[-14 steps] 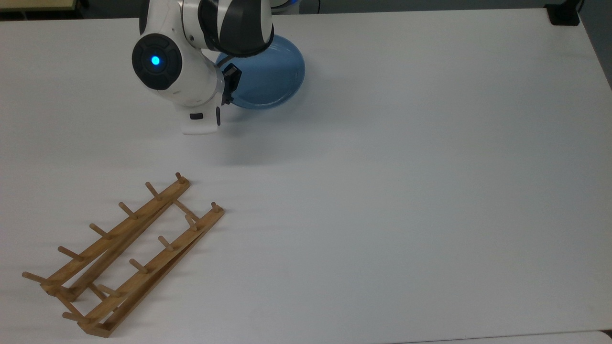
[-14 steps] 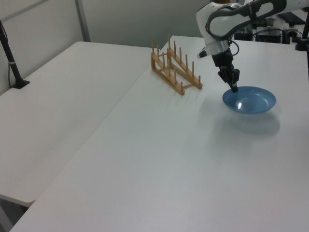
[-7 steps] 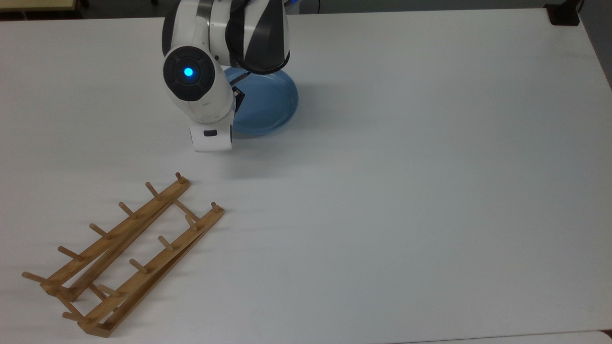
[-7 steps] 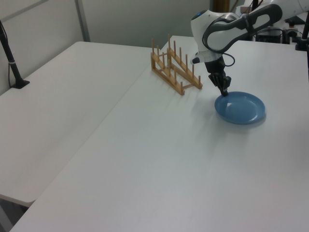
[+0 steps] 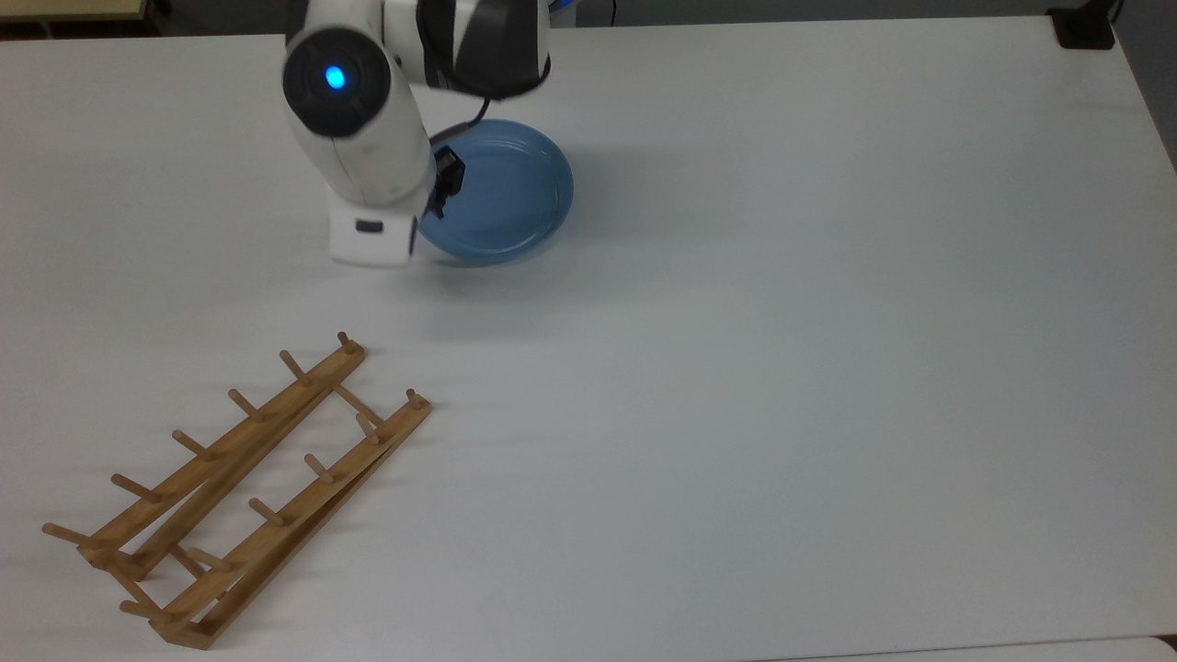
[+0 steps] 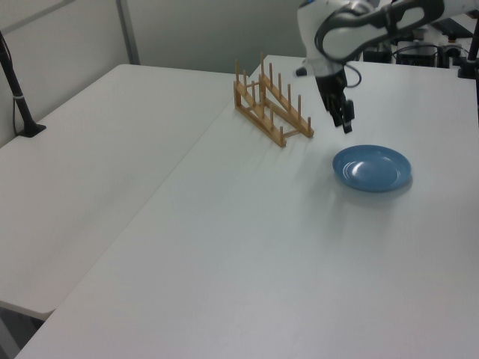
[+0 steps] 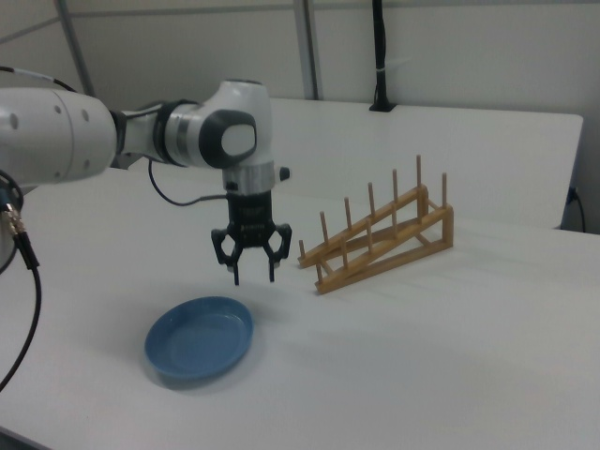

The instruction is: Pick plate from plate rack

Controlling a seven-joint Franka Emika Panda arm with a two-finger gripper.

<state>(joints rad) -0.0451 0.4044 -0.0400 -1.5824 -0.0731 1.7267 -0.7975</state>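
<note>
- While my hand point(image 7: 252, 274) hangs wide open and empty over the plate point(image 7: 200, 338), the plate lies flat on the worktop point(image 7: 450, 356).
- The rack point(image 7: 381, 239) stands apart.

White tables point(image 6: 112, 149), pale wall point(image 7: 469, 47)

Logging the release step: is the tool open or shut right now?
Open. In the right view the tool hangs above the plate with its fingers spread and nothing between them; the plate lies flat on the table.
</note>
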